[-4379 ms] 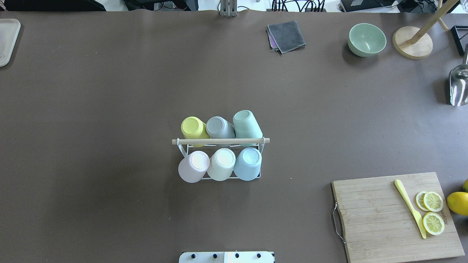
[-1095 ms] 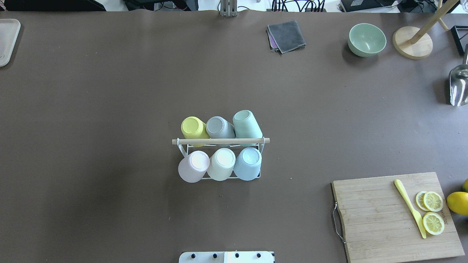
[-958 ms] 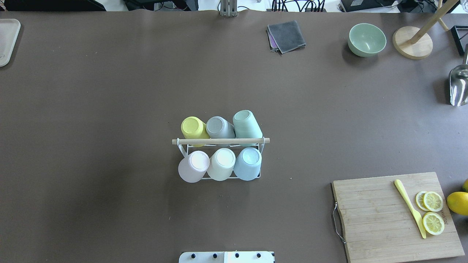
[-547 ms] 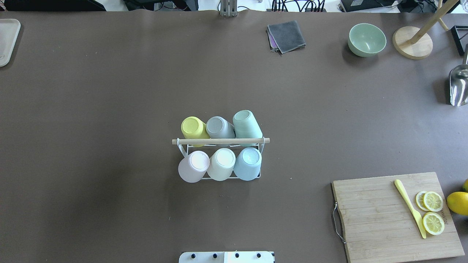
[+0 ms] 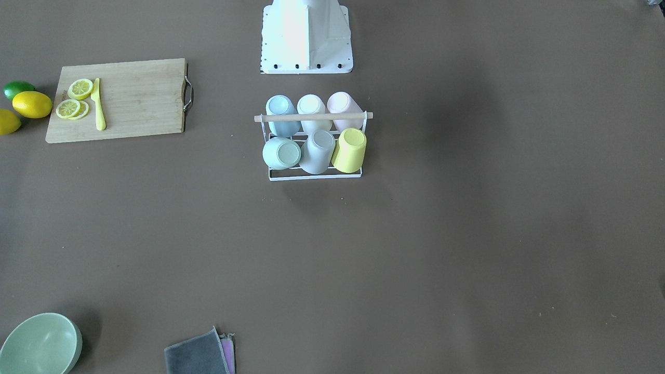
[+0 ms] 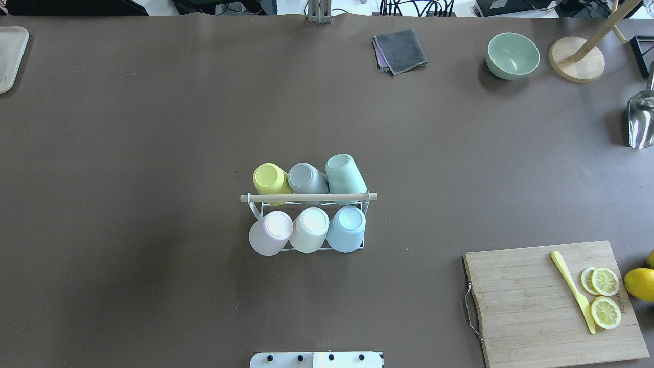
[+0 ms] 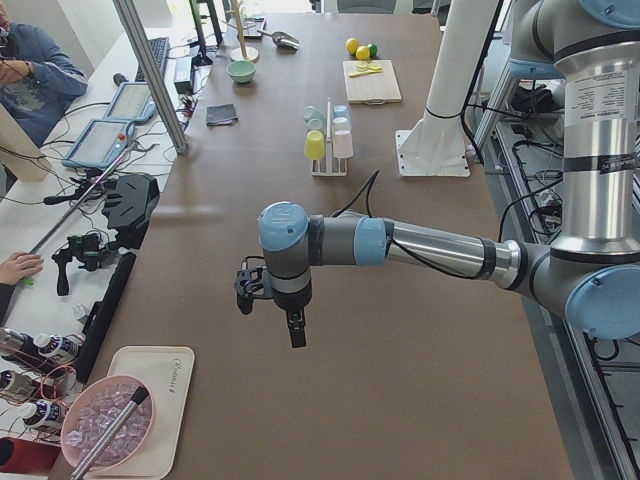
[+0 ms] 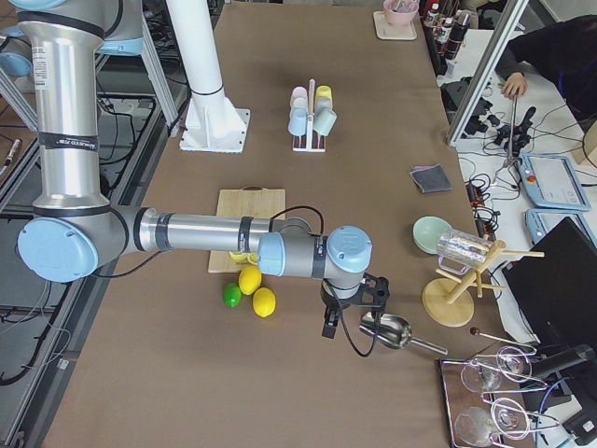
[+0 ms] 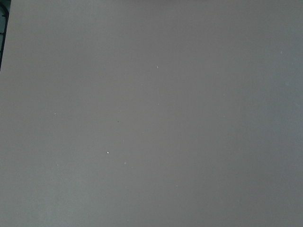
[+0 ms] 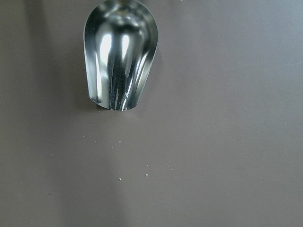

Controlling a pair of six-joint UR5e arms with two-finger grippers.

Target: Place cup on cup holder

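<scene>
Cup holder (image 6: pixel 308 197) stands mid-table (image 6: pixel 153 128), straight out from the robot base, its wooden rod and so its long axis running left to right across the robot's front. Six tumblers sit upside down on it in two rows of three. The far row is yellow (image 6: pixel 269 179), grey (image 6: pixel 305 178) and mint (image 6: pixel 345 171); the near row is pink (image 6: pixel 271 232), cream (image 6: pixel 310 229) and blue (image 6: pixel 347 227). No cup lies loose on the table in either top-down view, so I judge the placing done, with no free prong left. Neither top-down view shows an arm. Only the side views do: the left hand (image 7: pixel 296 328) hangs over bare table toward the robot's left end, and the right hand (image 8: pixel 329 322) hangs toward the right end, beside the steel scoop (image 8: pixel 387 329). Both are well apart from the holder, which lies inboard of each. Which hand is nearer I cannot tell. Finger opening cannot be judged for either hand; neither appears to carry anything. The left wrist view shows plain table only. The right wrist view shows the scoop bowl (image 10: pixel 120 52) close below, which the overhead view places at the table's right edge (image 6: pixel 640 120).
</scene>
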